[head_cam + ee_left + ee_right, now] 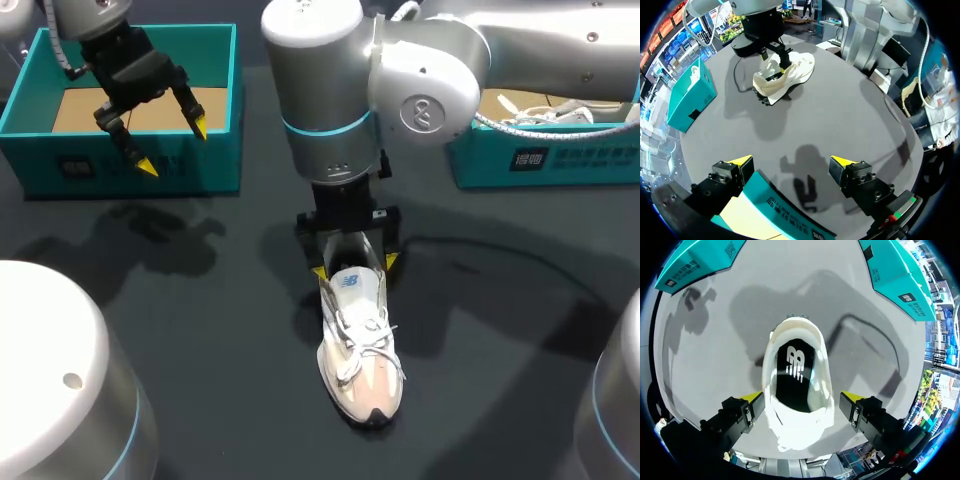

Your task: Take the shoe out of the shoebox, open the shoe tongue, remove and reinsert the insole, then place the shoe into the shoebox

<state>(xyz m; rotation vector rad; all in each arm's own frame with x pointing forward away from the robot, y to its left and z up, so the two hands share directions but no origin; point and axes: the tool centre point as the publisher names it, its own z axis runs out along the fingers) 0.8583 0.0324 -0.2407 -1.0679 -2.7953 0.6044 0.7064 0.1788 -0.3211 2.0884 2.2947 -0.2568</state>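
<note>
The shoe (360, 350) lies central on the table (200, 330), toe near; the right hand (354, 267) straddles its tongue, released. The left hand (173, 147), released too, hangs over the far-left shoebox (215, 100). Close next, I'd judge, pinching only the tongue.

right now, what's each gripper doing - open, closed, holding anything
Left gripper: open, empty, above the shoebox.
Right gripper: open, straddling the tongue of the shoe, not clamped on it.

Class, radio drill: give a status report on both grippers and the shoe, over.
Left gripper open above shoebox. Right gripper open, fingers straddling shoe tongue. Shoe on table, insole in. Nothing in the way.
</note>
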